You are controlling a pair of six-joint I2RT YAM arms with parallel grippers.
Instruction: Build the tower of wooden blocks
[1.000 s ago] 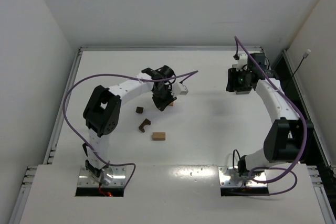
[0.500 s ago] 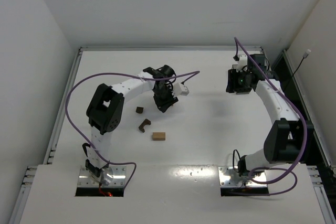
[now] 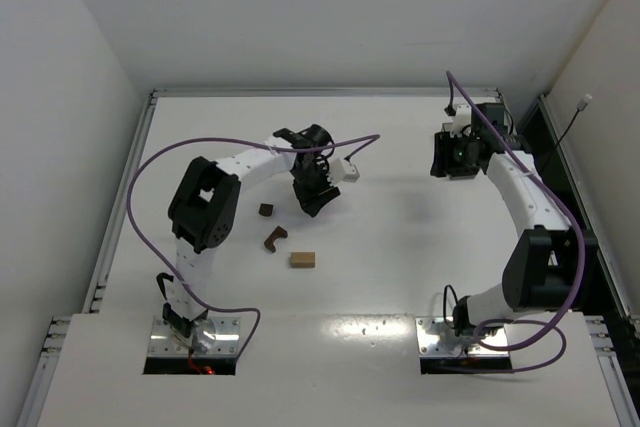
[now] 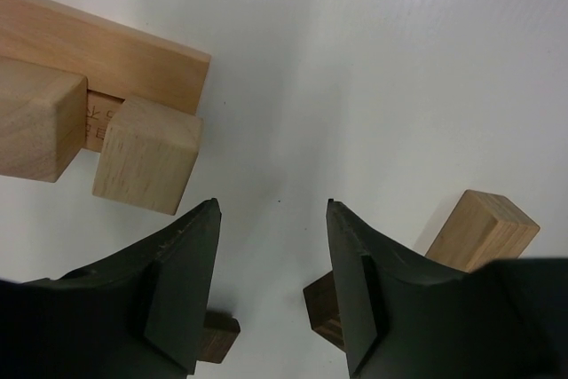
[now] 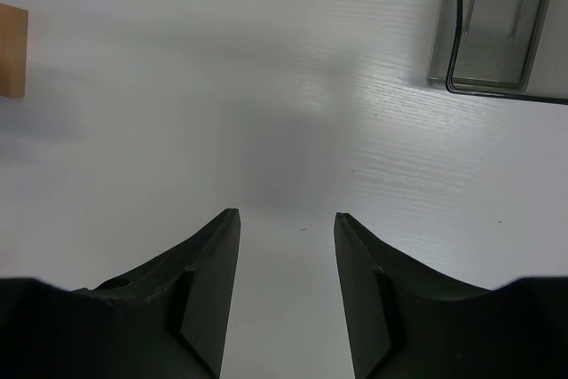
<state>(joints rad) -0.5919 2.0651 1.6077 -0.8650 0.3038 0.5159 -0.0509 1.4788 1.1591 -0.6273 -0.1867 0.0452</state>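
Note:
In the left wrist view a light tan bar (image 4: 106, 51) lies on the table at the upper left. Two tan cubes (image 4: 146, 164) rest against it side by side. My left gripper (image 4: 271, 206) hovers just short of them, open, with bare table between its fingers. A loose tan block (image 4: 484, 226) and two dark brown pieces (image 4: 321, 310) lie near the fingers. From above, the left gripper (image 3: 310, 199) covers the tan stack. A dark cube (image 3: 266, 211), a dark notched piece (image 3: 274, 238) and a tan block (image 3: 302, 260) lie beside it. My right gripper (image 3: 452, 167) is open and empty at the far right.
A dark translucent bin (image 5: 501, 24) stands at the upper right of the right wrist view. A tan block edge (image 5: 11, 51) shows at that view's left border. The right gripper (image 5: 286, 215) hangs over bare white table. Raised rails border the table (image 3: 400, 277).
My left gripper's jaws have spread apart and the left arm's elbow has shifted slightly. A tan block seen beside its fingers earlier is now hidden from above. The right arm has not moved.

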